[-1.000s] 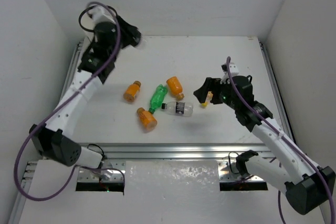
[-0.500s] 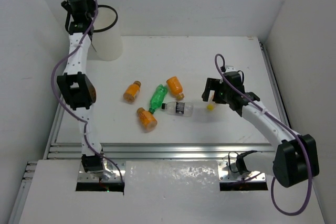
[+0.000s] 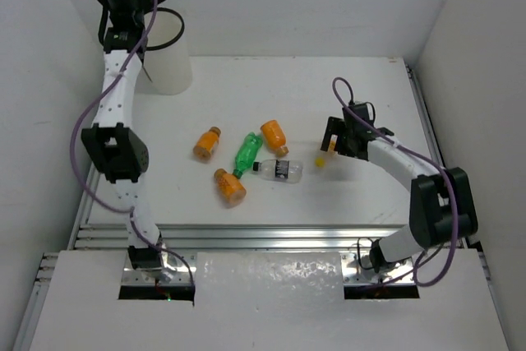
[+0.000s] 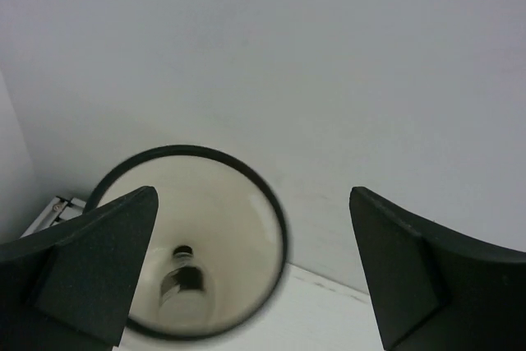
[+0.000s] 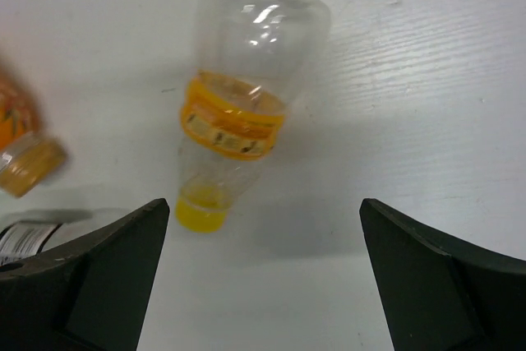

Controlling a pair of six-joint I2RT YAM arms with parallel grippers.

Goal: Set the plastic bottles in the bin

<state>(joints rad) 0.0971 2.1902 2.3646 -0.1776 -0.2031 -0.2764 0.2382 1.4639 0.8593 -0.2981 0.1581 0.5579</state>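
The tall white bin (image 3: 167,63) stands at the table's far left corner. My left gripper (image 4: 253,195) hangs open above its black rim (image 4: 279,228), holding nothing. A clear bottle with a black cap (image 4: 182,281) lies inside the bin. Three orange bottles (image 3: 207,143) (image 3: 274,136) (image 3: 230,187), a green bottle (image 3: 246,154) and a clear dark-labelled bottle (image 3: 278,170) lie mid-table. My right gripper (image 5: 263,269) is open, low over a clear bottle with a yellow cap (image 5: 238,104), which lies just ahead of its fingers, untouched.
White walls close in the table at the back and on both sides. An aluminium rail (image 3: 263,236) runs along the near edge. In the right wrist view an orange bottle (image 5: 23,158) and the dark-labelled bottle (image 5: 20,236) lie at the left edge.
My left gripper rose over the bin and opened, and a clear bottle now lies inside. My right gripper shifted slightly right and back, staying open by the yellow-capped bottle.
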